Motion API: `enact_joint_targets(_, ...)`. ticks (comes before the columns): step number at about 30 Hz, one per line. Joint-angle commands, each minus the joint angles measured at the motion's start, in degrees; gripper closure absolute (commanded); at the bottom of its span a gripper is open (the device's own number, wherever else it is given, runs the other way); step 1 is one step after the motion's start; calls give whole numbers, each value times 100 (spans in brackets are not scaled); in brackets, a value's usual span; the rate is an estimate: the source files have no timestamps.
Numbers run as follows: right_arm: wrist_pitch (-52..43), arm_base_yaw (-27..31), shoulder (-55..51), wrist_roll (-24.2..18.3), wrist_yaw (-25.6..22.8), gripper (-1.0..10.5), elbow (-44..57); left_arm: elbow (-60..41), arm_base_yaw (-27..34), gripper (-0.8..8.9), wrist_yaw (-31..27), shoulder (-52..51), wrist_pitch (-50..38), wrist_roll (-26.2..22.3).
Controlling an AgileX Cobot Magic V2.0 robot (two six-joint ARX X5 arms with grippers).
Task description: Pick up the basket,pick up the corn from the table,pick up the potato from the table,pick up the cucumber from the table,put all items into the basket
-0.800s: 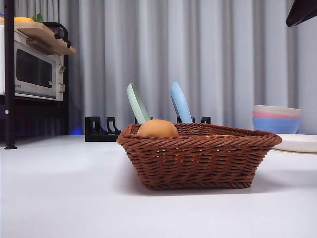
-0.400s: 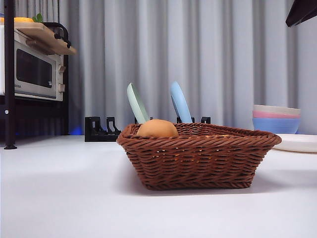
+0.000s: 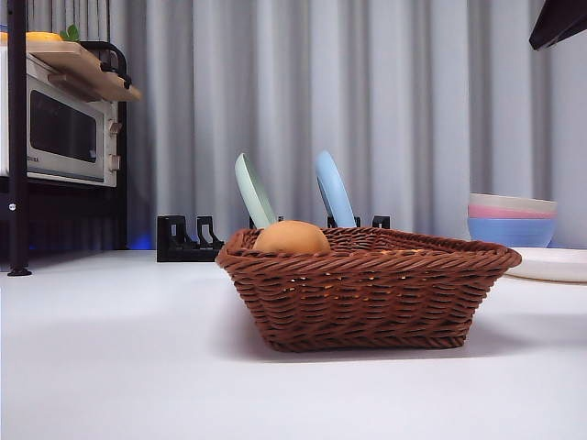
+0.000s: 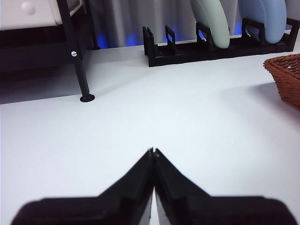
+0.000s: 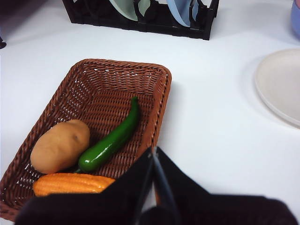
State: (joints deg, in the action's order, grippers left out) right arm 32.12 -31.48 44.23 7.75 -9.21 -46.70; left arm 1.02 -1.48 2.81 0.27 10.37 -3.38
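Note:
The brown wicker basket (image 3: pixel 367 289) stands on the white table (image 3: pixel 119 357); the right wrist view looks down into the basket (image 5: pixel 93 79). Inside it lie the tan potato (image 5: pixel 60 146), the green cucumber (image 5: pixel 110 139) and the orange ridged corn (image 5: pixel 72 183). From the front only the potato (image 3: pixel 292 238) rises above the rim. My right gripper (image 5: pixel 153 151) is shut and empty, high above the basket's near side; it shows as a black tip (image 3: pixel 557 20) at the top right corner. My left gripper (image 4: pixel 153 151) is shut and empty over bare table, left of the basket's corner (image 4: pixel 286 77).
A black dish rack (image 3: pixel 188 240) with a green plate (image 3: pixel 254 191) and a blue plate (image 3: pixel 334 189) stands behind the basket. Stacked pastel bowls (image 3: pixel 512 219) and a white plate (image 3: pixel 550 264) sit at the right. A microwave (image 3: pixel 62 133) on a black shelf stands at the left.

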Motion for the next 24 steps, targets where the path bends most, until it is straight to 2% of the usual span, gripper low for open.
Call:
enact_joint_targets(1,-22,-2,-15,57,-20,945,46,-83,17,816,20,-9,-11,57)
enact_joint_targets(10,-9,-2,-20,-17,-17,945,46,-83,17,816,20,-9,-11,57)
enact_joint_targets(14,15,210,-308,-527,-7,945,68,-83,17,816,22,-9,-11,57)
enact_joint_targets(16,-92,516,-573,-831,186,945,144,-83,17,816,17,-9,-11,57)
enact_joint_targets(21,-1156,1502,-1510,-1259,1368,945,975,-83,17,816,22,-9,-11,57)
enact_joint_targets(24,-1886,1923,-2192,-1259,1423,945,1790,-83,17,816,22,-9,-11,57)
